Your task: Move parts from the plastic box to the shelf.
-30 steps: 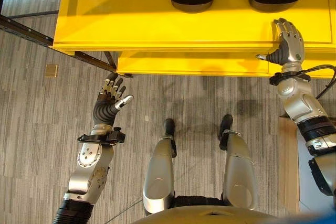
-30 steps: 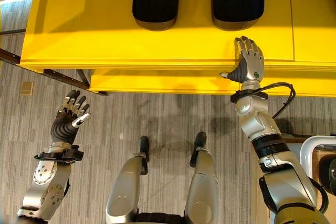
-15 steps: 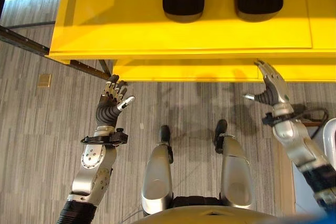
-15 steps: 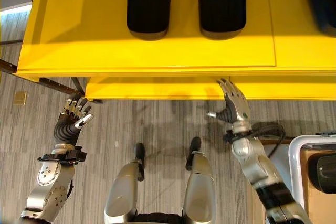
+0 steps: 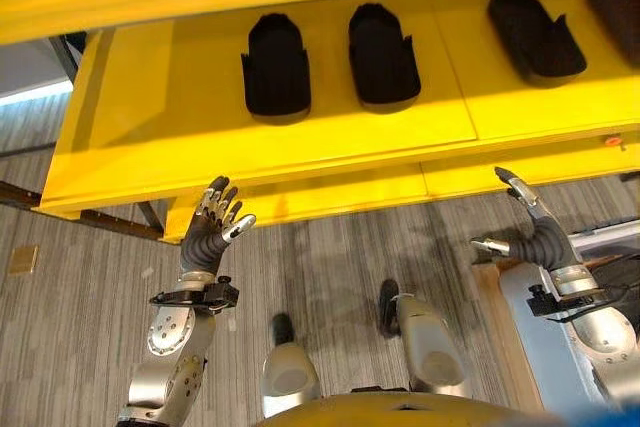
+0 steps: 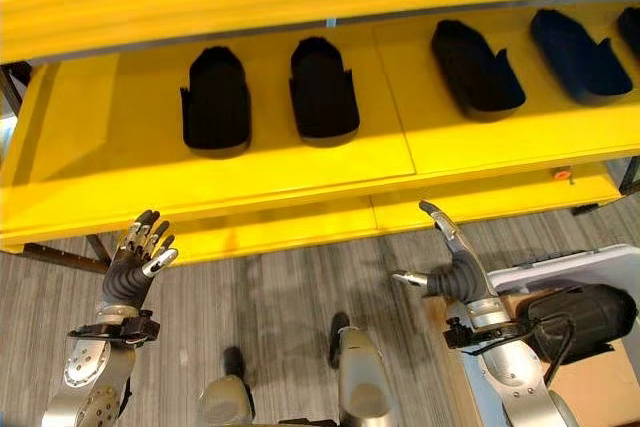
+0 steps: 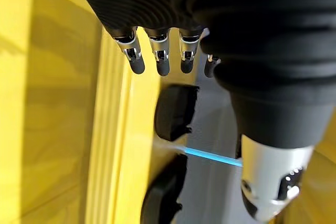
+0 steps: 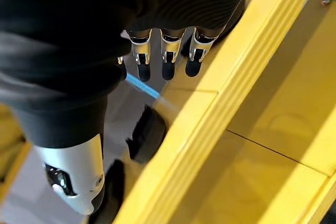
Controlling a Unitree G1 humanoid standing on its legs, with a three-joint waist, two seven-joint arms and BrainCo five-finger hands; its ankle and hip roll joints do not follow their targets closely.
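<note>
We log a yellow shelf (image 5: 140, 137) with several black parts on its middle board. Two parts sit side by side near the centre: the left part (image 5: 276, 69) and its neighbour (image 5: 381, 55), close but apart. Further to the robot's right lie a third part (image 5: 533, 34) and a fourth part (image 6: 585, 52), both angled.

The left hand (image 5: 212, 224) is raised in front of the shelf's lower front edge, fingers (image 7: 159, 56) straight and slightly spread, holding nothing; its wrist view shows two of the shelved parts past the fingertips.

The right hand (image 5: 530, 227) is raised in front of the shelf, higher than its lower board, fingers extended and thumb stuck out to the side, empty, apart from the shelf edge.

At the robot's right side we see the white plastic box (image 6: 590, 265), with one dark part (image 6: 580, 309) inside; it seems to lie on brown cardboard, though the arm hides some of it.

Grey striped floor (image 5: 80, 337) lies beneath.
</note>
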